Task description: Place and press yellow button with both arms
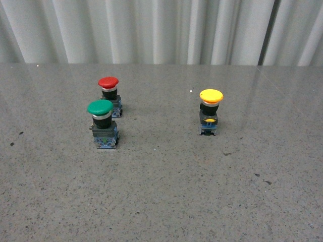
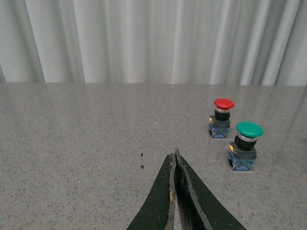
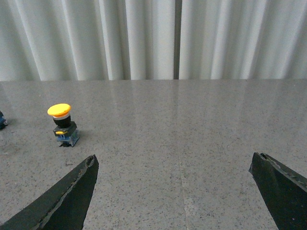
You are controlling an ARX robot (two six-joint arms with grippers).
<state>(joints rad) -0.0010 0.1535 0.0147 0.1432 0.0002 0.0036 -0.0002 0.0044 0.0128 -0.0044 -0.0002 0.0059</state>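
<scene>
The yellow button (image 1: 211,112) stands upright on the grey speckled table, right of centre in the front view. It also shows in the right wrist view (image 3: 62,123), well ahead of and to one side of my right gripper (image 3: 175,163), which is open wide and empty. My left gripper (image 2: 175,155) is shut with nothing between its black fingers, held over bare table. The yellow button does not show in the left wrist view. Neither arm shows in the front view.
A green-capped button (image 1: 103,123) and a red-capped button (image 1: 110,96) stand close together at the left of the table (image 1: 161,201); both show in the left wrist view, green (image 2: 245,151) and red (image 2: 220,117). A white pleated curtain (image 1: 161,30) hangs behind the table.
</scene>
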